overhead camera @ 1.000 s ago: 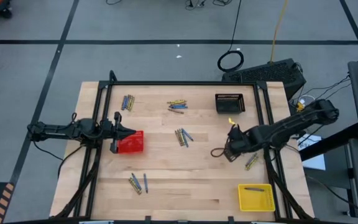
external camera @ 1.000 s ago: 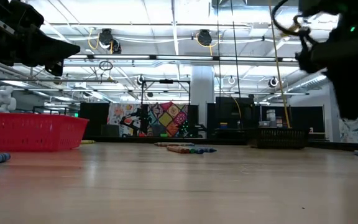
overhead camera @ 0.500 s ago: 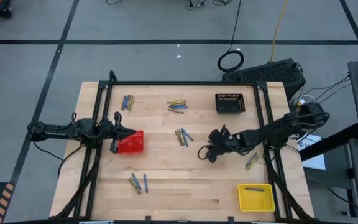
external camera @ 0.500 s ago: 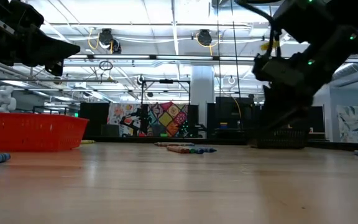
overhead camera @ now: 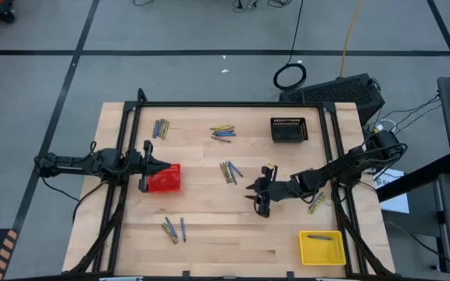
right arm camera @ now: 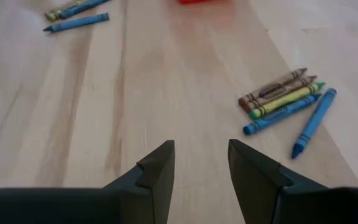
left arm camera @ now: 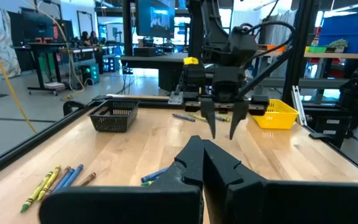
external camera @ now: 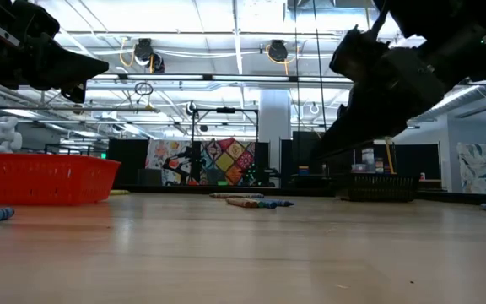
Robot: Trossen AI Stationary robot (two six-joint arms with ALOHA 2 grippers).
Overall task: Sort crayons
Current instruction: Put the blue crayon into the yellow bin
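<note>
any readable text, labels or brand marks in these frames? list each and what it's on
None can be read.
Brown crayon in the middle cluster: a dark oval label shows on the wrapper, its print too blurred to read.
Yellow crayon beside it: same kind of label, unreadable.
Red basket, black basket, yellow basket: no markings show.
Screens and panels in the room behind the table: too far to read.

Grey floor (overhead camera: 209, 31) crossed by dark tape lines; ceiling lights (external camera: 251, 21) glow over colourful quilt (external camera: 218, 160).

overhead looking down, low level, wrists forward, shared table (overhead camera: 209, 234)
</note>
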